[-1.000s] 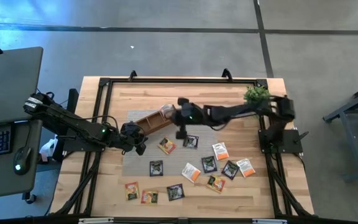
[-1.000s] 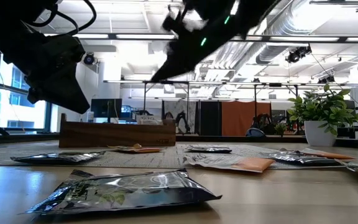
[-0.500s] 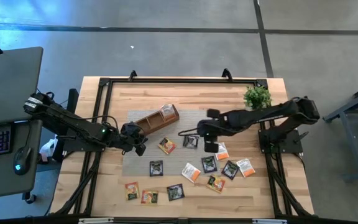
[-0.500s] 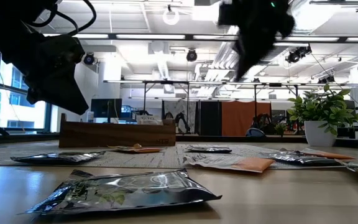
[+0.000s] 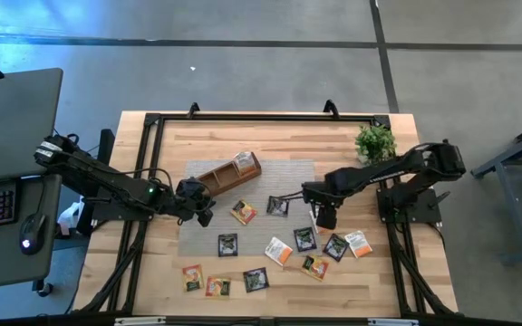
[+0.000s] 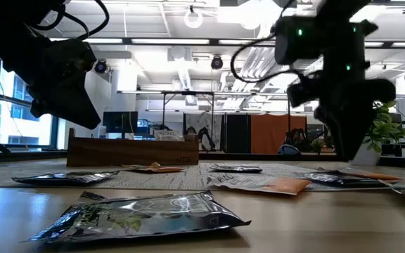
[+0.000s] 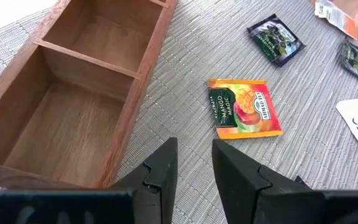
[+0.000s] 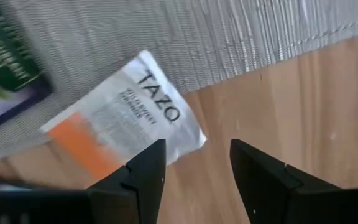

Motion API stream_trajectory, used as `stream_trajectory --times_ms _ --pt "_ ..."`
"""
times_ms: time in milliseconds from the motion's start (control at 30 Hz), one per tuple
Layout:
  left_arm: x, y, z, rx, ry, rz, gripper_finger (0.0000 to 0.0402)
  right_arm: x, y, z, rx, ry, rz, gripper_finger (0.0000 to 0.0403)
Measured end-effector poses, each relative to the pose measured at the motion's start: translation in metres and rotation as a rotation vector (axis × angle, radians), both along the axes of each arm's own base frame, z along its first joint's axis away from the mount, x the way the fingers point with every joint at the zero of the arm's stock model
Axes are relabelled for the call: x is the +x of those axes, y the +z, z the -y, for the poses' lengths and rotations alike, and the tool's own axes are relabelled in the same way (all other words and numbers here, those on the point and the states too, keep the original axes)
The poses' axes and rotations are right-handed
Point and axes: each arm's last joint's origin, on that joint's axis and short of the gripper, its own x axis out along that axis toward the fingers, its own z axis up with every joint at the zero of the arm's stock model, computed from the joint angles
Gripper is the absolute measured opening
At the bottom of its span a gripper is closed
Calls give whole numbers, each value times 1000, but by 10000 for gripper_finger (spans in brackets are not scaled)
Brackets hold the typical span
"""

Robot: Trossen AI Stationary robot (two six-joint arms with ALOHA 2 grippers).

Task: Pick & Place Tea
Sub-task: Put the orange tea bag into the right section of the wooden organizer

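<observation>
Above white-orange sachet (image 8: 124, 111), right fingers (image 8: 263, 180) partly open, empty; left fingers (image 7: 160, 168) parted, holding nothing.

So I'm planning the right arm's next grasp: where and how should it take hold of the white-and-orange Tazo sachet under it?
The Tazo sachet lies flat, half on the grey mat, half on bare wood. The right gripper, open above it, should probably descend straight down and pinch the white corner over the wood, where an edge is free.
</observation>
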Motion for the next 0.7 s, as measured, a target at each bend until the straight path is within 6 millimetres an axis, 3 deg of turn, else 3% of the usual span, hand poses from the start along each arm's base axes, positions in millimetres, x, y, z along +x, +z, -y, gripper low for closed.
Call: stream_trajectory --times_ms 133,367,567,633,700 --pt "0 0 0 -1 0 4 99 -7 -17 8 28 -30 27 176" --pt "0 0 0 1 3 7 99 -15 -27 11 14 -42 39 164" --pt "0 0 0 1 3 7 99 -17 -29 12 -17 -45 34 71" --pt "0 0 0 1 2 7 99 -14 -27 13 -22 -43 42 27" --pt "0 0 0 1 2 6 99 -7 -21 13 -36 -21 60 9"
